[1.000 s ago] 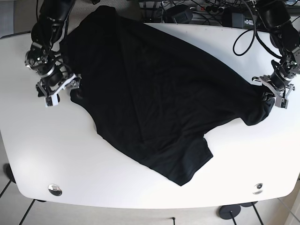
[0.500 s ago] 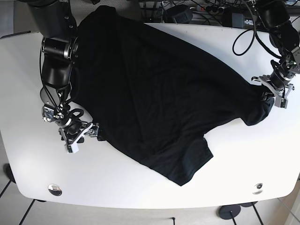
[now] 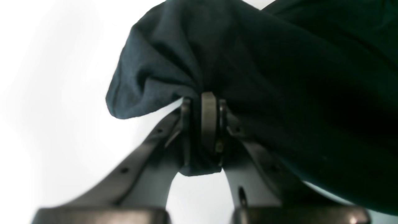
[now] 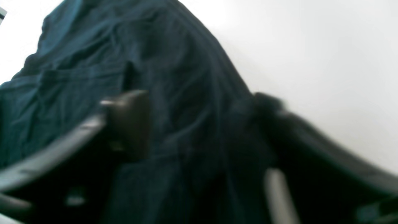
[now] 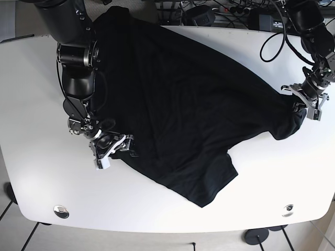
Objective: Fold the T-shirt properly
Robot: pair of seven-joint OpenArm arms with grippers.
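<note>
The black T-shirt (image 5: 183, 99) lies spread and rumpled across most of the white table (image 5: 31, 172), one end running off the far edge and a loose flap pointing toward the near edge. The left gripper (image 3: 203, 124) sits at the shirt's edge on the right side of the base view, its jaws pressed together on a bunched fold of cloth that puffs out above the fingertips. The right gripper (image 5: 112, 148) is low at the opposite edge, in the left part of the base view; its wrist view is blurred but shows the two fingers (image 4: 130, 118) standing apart with fabric lying between and beneath them, so it looks poised over the hem rather than pinching it. The step in hand appears to be securing a second hold so the shirt can be stretched flat. To do this well, the right jaws should probably come down on a single layer right at the hem, not on a thick wad, and should close fully before any lift. Both arms should then likely pull apart gently and evenly, since the left pinch is on a bunched wad that could slip or drag the cloth crooked.
</note>
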